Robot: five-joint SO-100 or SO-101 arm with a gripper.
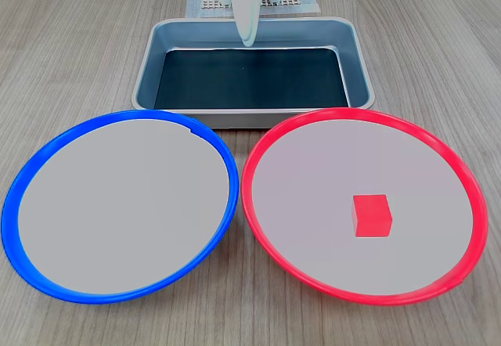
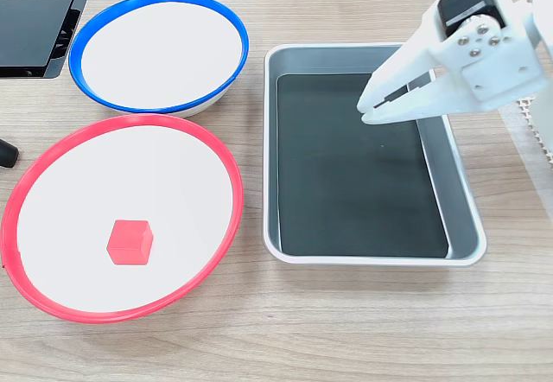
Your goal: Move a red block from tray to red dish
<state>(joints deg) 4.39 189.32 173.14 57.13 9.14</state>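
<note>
The red block, a small plain cube with crisp edges, sits on the pale grey centre of the red dish, right of the middle in a fixed view and apart from the rim all round. The red dish is round and shallow with a glossy bright red rim. Just beside it lies a same-sized blue-rimmed plate with nothing on it. Behind both stands the tray, rectangular grey metal with rounded corners, raised walls and a dark matte bottom that carries nothing. The white plastic gripper hangs above the tray with its fingers nearly together, a thin slit between them and nothing in them. All rests on a wood-grain counter.
</note>
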